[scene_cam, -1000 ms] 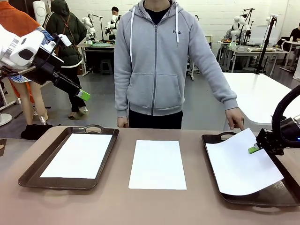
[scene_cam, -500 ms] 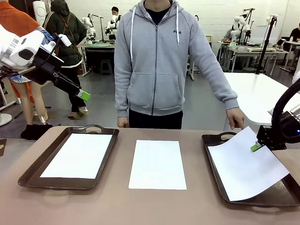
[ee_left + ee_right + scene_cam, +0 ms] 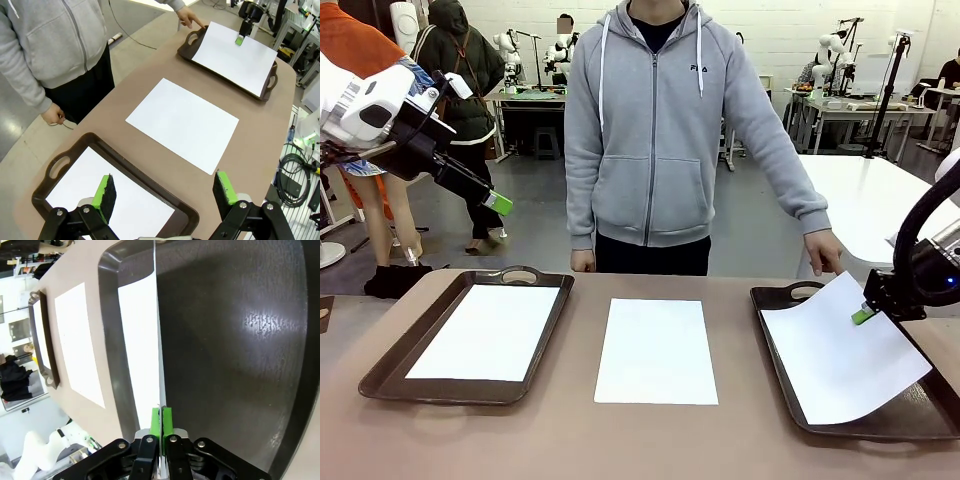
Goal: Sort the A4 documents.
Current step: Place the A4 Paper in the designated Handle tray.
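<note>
Three A4 documents show. One white sheet (image 3: pixel 490 330) lies flat in the left brown tray (image 3: pixel 380 375). A second sheet (image 3: pixel 657 350) lies on the bare table between the trays. The third sheet (image 3: pixel 840 360) slants over the right tray (image 3: pixel 860 432), its far right edge lifted and pinched by my right gripper (image 3: pixel 863 316), which is shut on it. In the right wrist view the green pads (image 3: pixel 161 422) clamp that sheet (image 3: pixel 142 340) seen edge-on above the dark tray floor (image 3: pixel 225 340). My left gripper (image 3: pixel 495 203) hangs open high above the left tray (image 3: pixel 145 175), its fingers (image 3: pixel 105 192) wide apart.
A person in a grey hoodie stands at the far side, one hand (image 3: pixel 820 250) resting by the right tray's handle, the other hand (image 3: pixel 582 261) at the table's far edge. Bare tabletop runs along the front edge.
My right gripper has stayed at nearly the same place, the held sheet only swaying a little over the right tray. The left arm and the person have stayed still.
</note>
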### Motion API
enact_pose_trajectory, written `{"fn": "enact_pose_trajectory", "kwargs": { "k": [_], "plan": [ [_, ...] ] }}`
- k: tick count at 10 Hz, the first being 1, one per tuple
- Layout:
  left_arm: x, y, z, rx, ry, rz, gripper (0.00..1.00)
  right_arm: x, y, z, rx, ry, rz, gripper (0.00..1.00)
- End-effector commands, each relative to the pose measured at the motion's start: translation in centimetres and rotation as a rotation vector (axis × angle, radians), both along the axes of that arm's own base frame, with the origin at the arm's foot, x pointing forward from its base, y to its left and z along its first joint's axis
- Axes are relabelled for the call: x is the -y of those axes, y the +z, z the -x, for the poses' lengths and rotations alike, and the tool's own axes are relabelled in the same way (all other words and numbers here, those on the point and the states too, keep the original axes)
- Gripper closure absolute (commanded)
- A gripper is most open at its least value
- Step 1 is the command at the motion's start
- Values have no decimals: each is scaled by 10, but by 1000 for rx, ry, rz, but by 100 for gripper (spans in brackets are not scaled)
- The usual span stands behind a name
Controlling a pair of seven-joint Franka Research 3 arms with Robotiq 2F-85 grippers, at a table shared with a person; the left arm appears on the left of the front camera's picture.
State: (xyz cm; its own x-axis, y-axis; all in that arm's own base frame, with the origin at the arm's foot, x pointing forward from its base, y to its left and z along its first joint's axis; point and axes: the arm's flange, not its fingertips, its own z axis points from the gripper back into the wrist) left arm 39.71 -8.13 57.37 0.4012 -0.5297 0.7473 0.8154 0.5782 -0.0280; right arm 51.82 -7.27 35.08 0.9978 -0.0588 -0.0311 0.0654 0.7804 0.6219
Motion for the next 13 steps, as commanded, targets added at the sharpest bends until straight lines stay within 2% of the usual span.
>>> {"fn": "enact_pose_trajectory", "kwargs": {
  "k": [1,3,9,10,13],
  "plan": [
    [2,0,0,2,-1,-4,0,-2,-4,-4,-8,-8,83,99],
    [2,0,0,2,-1,-4,0,-2,-8,-3,-3,-29,142,99],
    [2,0,0,2,-1,-4,0,-5,-16,-1,8,-45,177,99],
    [2,0,0,2,-1,-4,0,-6,-15,-2,7,-45,180,96],
    [2,0,0,2,-1,-4,0,-8,-9,-5,15,-39,210,65]
  ]
}}
